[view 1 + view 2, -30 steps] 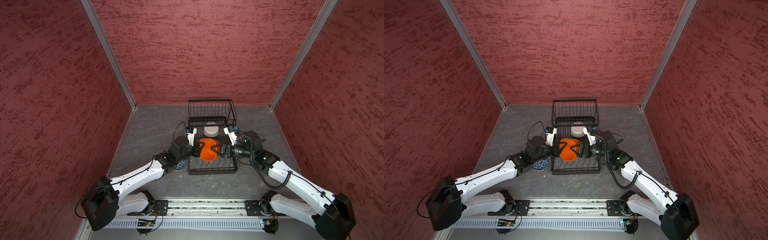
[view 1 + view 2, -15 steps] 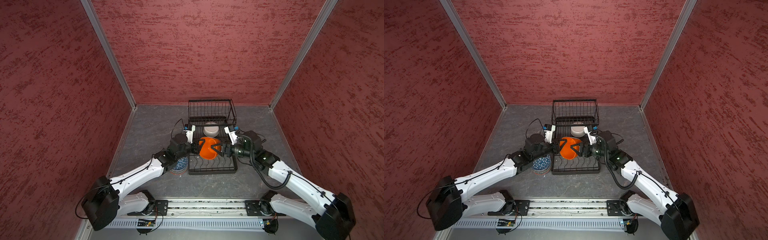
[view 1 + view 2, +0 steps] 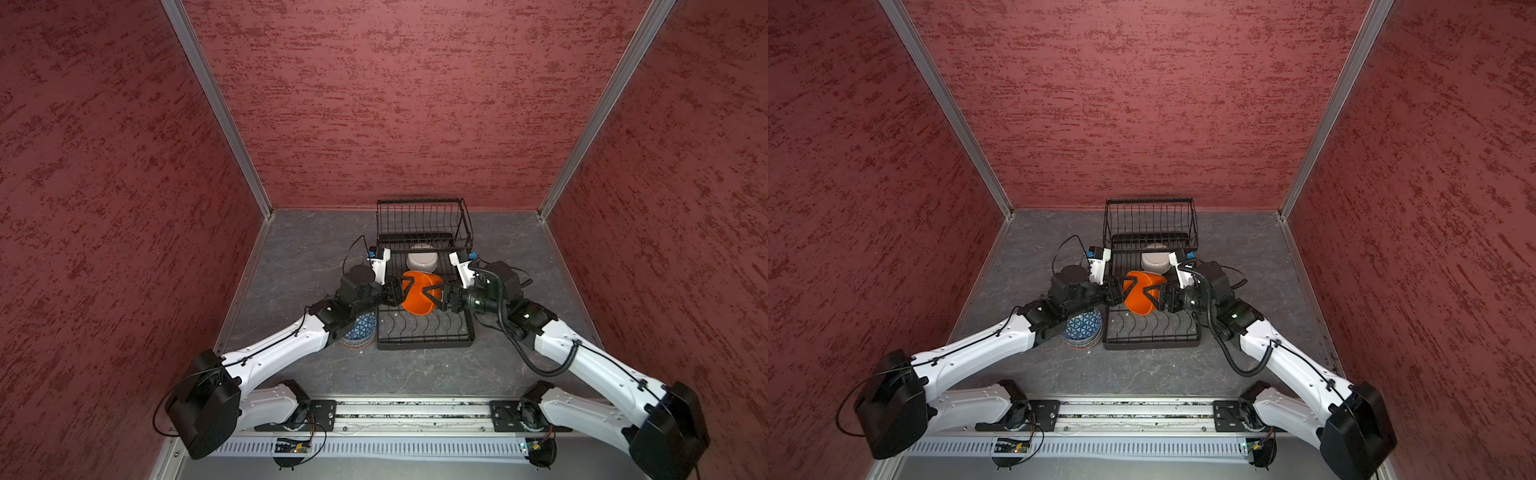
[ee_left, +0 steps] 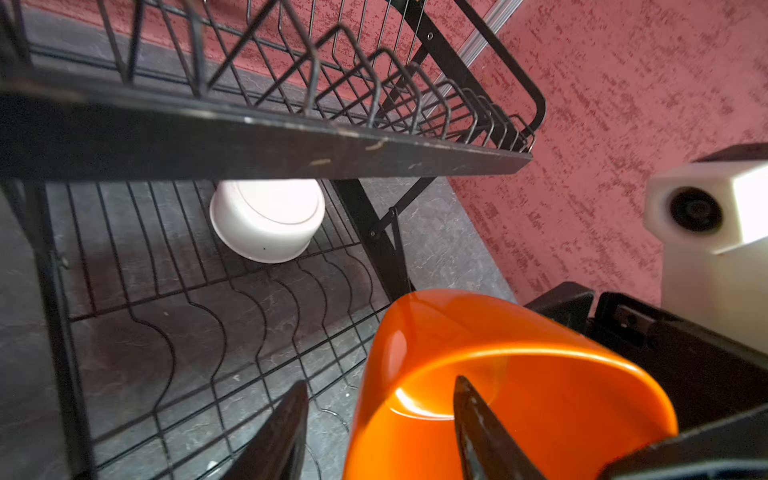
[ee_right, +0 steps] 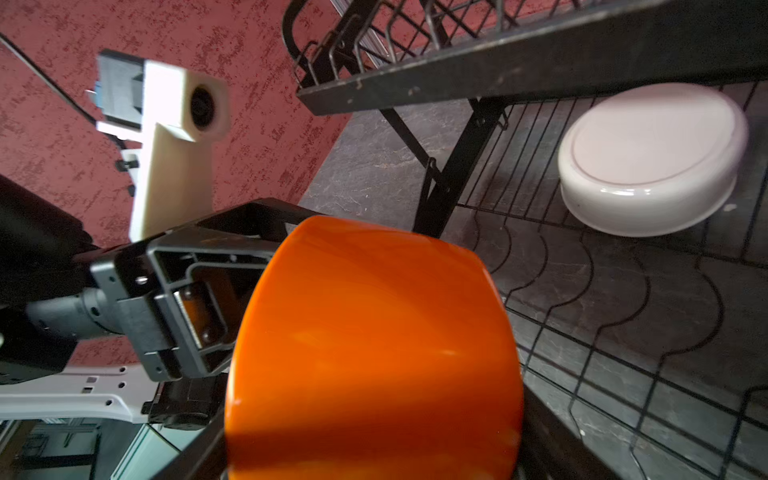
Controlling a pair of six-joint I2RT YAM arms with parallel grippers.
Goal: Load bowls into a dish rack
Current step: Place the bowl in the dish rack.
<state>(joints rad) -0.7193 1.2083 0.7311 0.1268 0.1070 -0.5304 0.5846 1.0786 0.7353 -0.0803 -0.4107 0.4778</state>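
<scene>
The left jaws have let go: a second ago they pinched the rim of the orange bowl [image 3: 417, 305], and now they stand parted. The left wrist view shows one jaw outside the bowl's wall [image 4: 519, 374] and one inside, with a gap on either side. The bowl itself has barely shifted.

The right jaws are spread wide and closed across the orange bowl's body. In the right wrist view the bowl [image 5: 374, 332] fills the space between them, so this arm alone has hold of it. The bowl is tipped on its side, with its mouth toward the left arm [image 3: 282, 345] and its base toward the right arm [image 3: 590, 365]. In both top views it sits over the curved slot wires of the dish rack [image 3: 424, 344], about midway along the lower tray (whether its lower edge touches the wires, I cannot tell).

A plain white bowl [image 3: 422, 261] lies upside down in the same tray, farther back and partly under the raised basket. The wrist views show its flat base uppermost [image 4: 270, 224].

On the desk [image 3: 415, 374], just beside the rack on the left arm's side, stands a stack of patterned bowls [image 3: 360, 330]. The top one has a blue triangle pattern, and the left arm partly covers the stack.
</scene>
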